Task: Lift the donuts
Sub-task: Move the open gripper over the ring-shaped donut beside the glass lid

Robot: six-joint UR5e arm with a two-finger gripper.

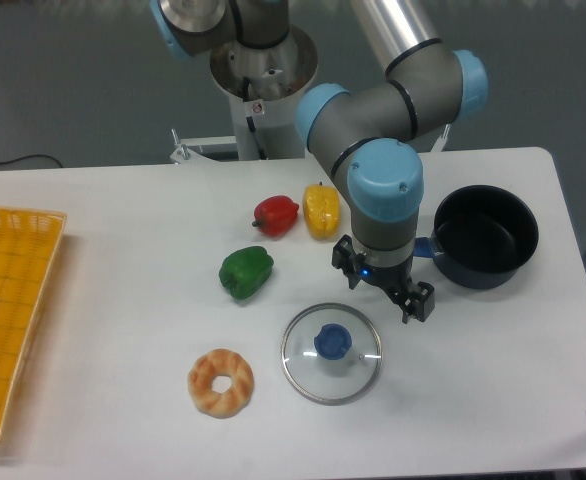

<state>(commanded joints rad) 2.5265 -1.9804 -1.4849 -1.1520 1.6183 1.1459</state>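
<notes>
The donut point(221, 382) is a golden-tan ring with pale cream streaks, lying flat on the white table point(103, 220) near the front, left of centre. My gripper point(381, 284) hangs well to its right and farther back, pointing down over the table just beyond the glass lid. Its two dark fingers stand wide apart with nothing between them, so it is open. Nothing covers the donut.
A round glass lid point(331, 353) with a blue knob lies between the donut and the gripper. Red point(276, 215), yellow point(321, 210) and green point(246, 273) peppers sit behind. A dark pot point(484, 237) stands at the right, a yellow basket point(8, 320) at the left edge.
</notes>
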